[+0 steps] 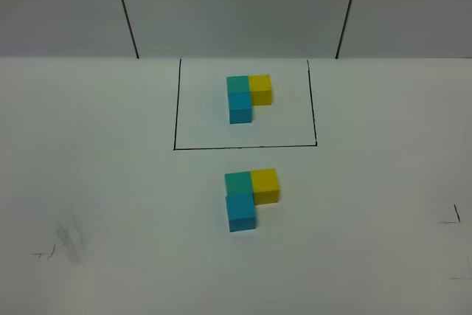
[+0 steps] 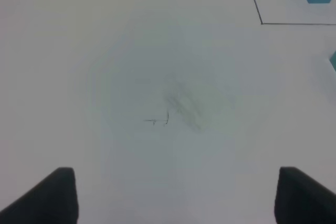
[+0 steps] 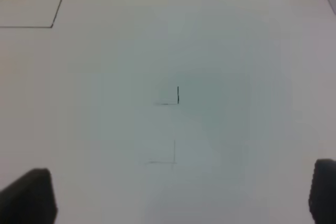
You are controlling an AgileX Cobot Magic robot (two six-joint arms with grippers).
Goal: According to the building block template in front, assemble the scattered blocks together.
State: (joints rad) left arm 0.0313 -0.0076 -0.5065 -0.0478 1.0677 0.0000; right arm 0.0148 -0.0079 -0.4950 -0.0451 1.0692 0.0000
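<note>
In the exterior high view the building block template (image 1: 248, 97) sits inside a thin black drawn rectangle (image 1: 175, 108): teal-green, yellow and sky-blue cubes in an L. In front of it, outside the frame, the scattered blocks stand pressed together in the same L: teal-green (image 1: 238, 182), yellow (image 1: 265, 184), sky-blue (image 1: 241, 213). Neither arm shows in that view. The left gripper (image 2: 176, 198) hangs open over bare table, nothing between its fingertips (image 2: 55, 195). The right gripper (image 3: 176, 192) is also open and empty over bare table.
The white table (image 1: 110, 182) carries faint pencil smudges (image 1: 70, 241) at the front left and small corner marks (image 1: 451, 217) at the right. A grey panelled wall (image 1: 236, 5) rises behind the table.
</note>
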